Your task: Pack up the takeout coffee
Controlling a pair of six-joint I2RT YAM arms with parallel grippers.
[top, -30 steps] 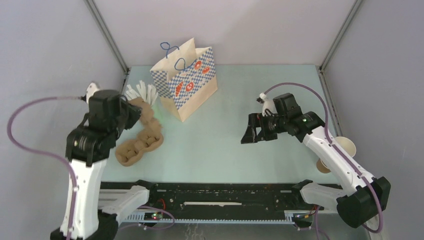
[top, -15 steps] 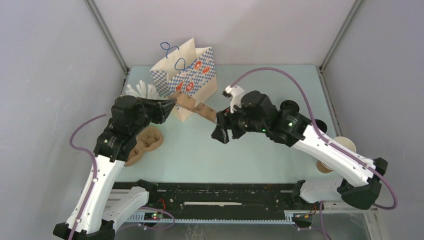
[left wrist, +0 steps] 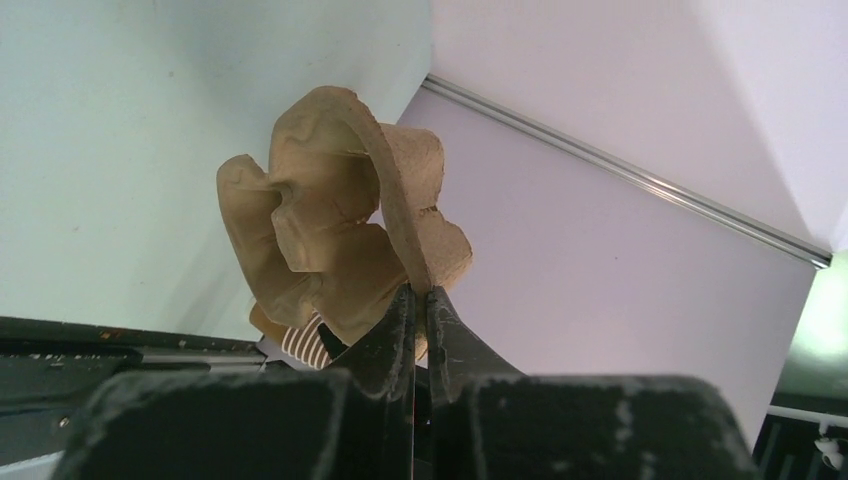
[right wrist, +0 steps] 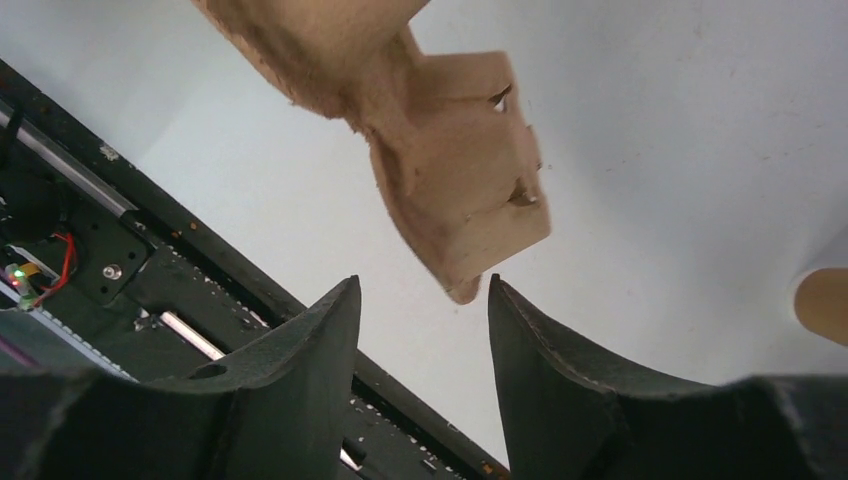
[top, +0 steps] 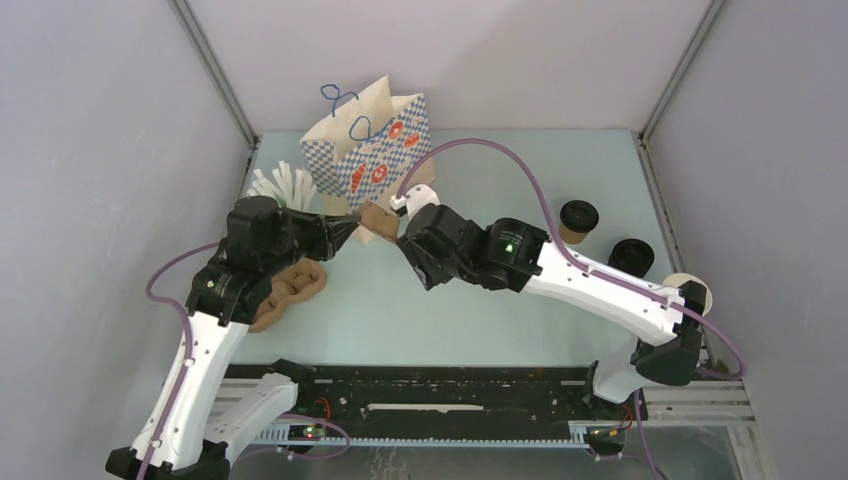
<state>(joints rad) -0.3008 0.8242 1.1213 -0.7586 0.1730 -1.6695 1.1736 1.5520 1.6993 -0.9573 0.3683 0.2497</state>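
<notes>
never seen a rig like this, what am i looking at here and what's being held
These are two robot arms bolted to the near edge of a table, each ending in a two-finger gripper. The wide picture looks down from above and behind them; the other two come from a camera on each wrist, with its own black fingers at the bottom. On the table: a checkered paper bag, two lidded coffee cups, white sticks, a stack of plain cups and a brown pulp cup carrier. The left gripper pinches a second carrier by its thin edge, off the table. The right gripper is open, just short of it.
</notes>
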